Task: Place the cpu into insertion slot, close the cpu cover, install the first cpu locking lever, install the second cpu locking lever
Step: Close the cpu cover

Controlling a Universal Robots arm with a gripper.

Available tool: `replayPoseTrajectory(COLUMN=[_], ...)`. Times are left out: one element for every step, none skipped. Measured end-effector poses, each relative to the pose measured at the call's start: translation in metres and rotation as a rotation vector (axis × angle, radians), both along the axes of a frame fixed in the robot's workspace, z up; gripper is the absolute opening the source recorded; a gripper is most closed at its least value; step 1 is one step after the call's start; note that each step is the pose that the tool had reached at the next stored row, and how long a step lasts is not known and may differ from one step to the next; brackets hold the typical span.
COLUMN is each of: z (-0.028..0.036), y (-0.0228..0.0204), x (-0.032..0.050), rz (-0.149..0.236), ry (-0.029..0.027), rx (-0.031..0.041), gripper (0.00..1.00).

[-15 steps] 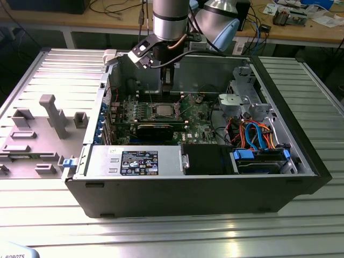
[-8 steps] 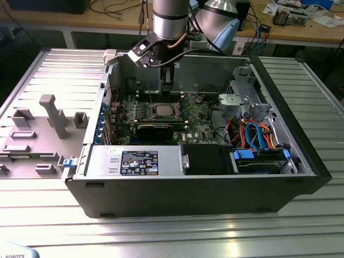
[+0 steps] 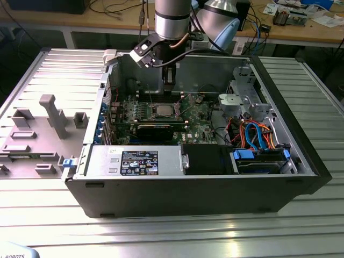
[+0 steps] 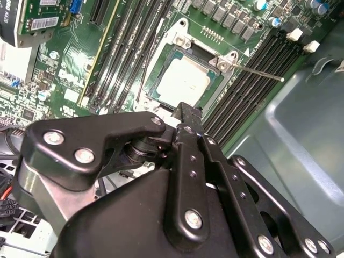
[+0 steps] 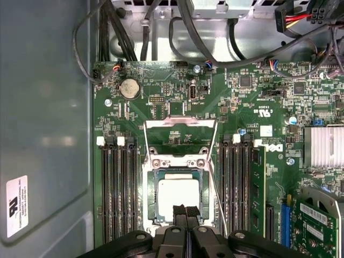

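Observation:
The cpu (image 5: 177, 198) lies flat in the insertion slot (image 5: 151, 199), its silver-grey top facing up; it also shows in the second wrist view (image 4: 183, 80) and the exterior view (image 3: 164, 110). The cpu cover (image 5: 180, 124) stands flipped open beyond the socket, so the green board shows through its window. One thin locking lever (image 4: 260, 73) juts out free past the socket corner, and another wire lever (image 5: 219, 199) runs along the socket's side. My gripper (image 5: 186, 213) hangs just above the near edge of the chip, its fingers (image 4: 188, 115) shut together with nothing in them.
Long black memory slots (image 5: 118, 188) flank the socket on both sides. A black card (image 3: 156, 129) and a power supply (image 3: 134, 161) lie nearer the case front, and bundled cables (image 3: 252, 134) sit at the exterior view's right. A grey fixture tray (image 3: 43, 129) rests outside the case.

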State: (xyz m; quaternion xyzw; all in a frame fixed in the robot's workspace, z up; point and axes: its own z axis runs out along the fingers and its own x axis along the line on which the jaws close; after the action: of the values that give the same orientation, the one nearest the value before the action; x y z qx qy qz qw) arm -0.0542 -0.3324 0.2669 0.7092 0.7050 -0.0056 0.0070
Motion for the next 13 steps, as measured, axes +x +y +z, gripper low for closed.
replayPoseTrajectory(z=[0.0,0.0,0.0,0.0,0.0,0.0,0.0,0.0,0.0002,0.0017,0.0028,0.0039,0.0053], y=[0.0,0.0,0.0,0.0,0.0,0.0,0.0,0.0,0.0001,0.0001,0.0,0.0,0.0], x=[0.0013,0.002,0.0021,0.0021,0.0022,0.0022,0.0022,0.0022,0.0022,0.0023,0.0022,0.0022,0.0022], rz=[0.0,0.0,0.0,0.0,0.0,0.0,0.0,0.0,0.0,0.0,0.0,0.0,0.0], ry=[0.0,0.0,0.0,0.0,0.0,-0.0001,0.0,0.0,0.0,0.0,0.0,0.0,0.0], rx=[-0.001,-0.0017,-0.0019,-0.002,-0.002,-0.002,-0.002,-0.0021,-0.0022,-0.0022,-0.0021,-0.0022,-0.0021], gripper=[0.11,0.11,0.11,0.11,0.11,0.11,0.11,0.11,0.11,0.11,0.11,0.11,0.11])
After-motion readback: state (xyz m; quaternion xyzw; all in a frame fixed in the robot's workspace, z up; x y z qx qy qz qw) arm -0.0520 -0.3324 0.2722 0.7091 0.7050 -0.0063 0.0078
